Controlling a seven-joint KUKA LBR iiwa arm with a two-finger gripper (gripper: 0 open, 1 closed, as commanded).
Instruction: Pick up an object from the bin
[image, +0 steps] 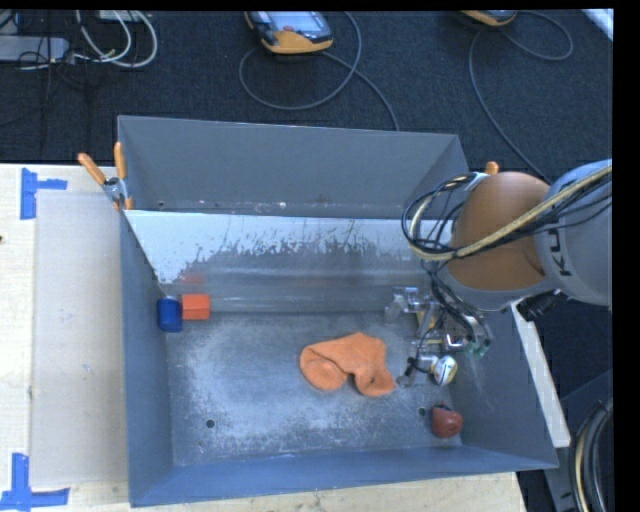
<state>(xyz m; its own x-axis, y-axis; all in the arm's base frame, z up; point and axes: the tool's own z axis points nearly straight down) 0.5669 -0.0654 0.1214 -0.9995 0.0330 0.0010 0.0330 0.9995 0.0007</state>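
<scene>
My gripper hangs low over the right part of the bin floor, open, with nothing visible between its fingers. One fingertip is toward the back and the other is beside the right end of an orange crumpled cloth. The cloth lies flat on the floor, just left of the gripper. A small yellowish and silver thing sits right against the nearer finger. A dark red rounded lump rests near the front right corner, apart from the gripper.
A blue block and an orange block lie together by the left wall. The arm with its orange cover and cables comes in over the right rim. Bare floor stretches between the cloth and the blocks.
</scene>
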